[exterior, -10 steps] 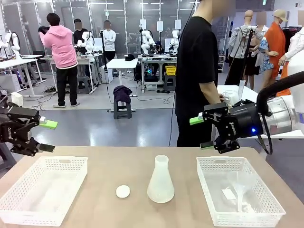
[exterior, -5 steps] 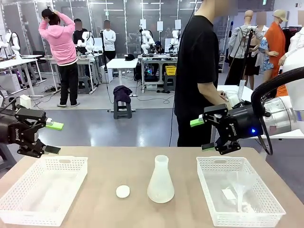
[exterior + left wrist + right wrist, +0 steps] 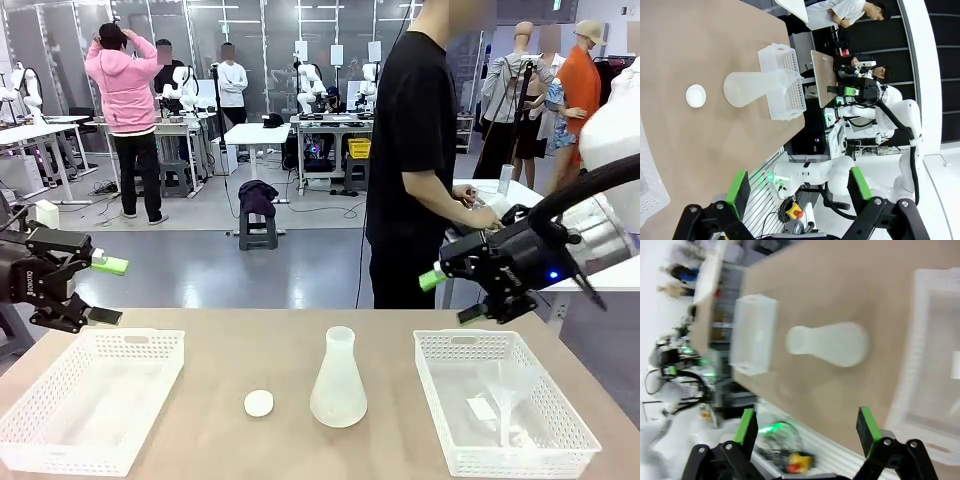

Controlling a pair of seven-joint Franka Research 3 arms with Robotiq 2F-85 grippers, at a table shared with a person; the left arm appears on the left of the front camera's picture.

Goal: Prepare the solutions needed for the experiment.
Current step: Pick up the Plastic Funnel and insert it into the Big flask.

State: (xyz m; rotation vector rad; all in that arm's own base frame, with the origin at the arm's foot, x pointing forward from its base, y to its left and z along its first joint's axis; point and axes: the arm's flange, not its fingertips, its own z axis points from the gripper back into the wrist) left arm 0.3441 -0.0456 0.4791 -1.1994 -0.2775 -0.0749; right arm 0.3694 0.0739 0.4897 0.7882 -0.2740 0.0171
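A frosted conical flask (image 3: 338, 381) stands upright at the table's middle, with a small white round cap (image 3: 259, 402) to its left. The solutions are out of view. My left gripper (image 3: 109, 291) hovers open above the far edge of the left basket (image 3: 40, 432). My right gripper (image 3: 450, 298) hangs open above the far left corner of the right basket (image 3: 436, 391). The left wrist view shows the flask (image 3: 756, 88) and cap (image 3: 695, 95) far beyond my open left gripper (image 3: 799, 185). The right wrist view is blurred, with the flask (image 3: 830, 344) beyond my open right gripper (image 3: 806, 424).
The right basket holds a clear funnel (image 3: 506, 391) and small clear pieces. A person in black (image 3: 415, 150) stands beyond the far edge, turned to a side table (image 3: 520, 200) on the right, hands busy there. Bare tabletop surrounds the flask.
My right gripper has tilted and shifted right and slightly down. My left gripper has drifted a little to the right. The flask and cap have not moved.
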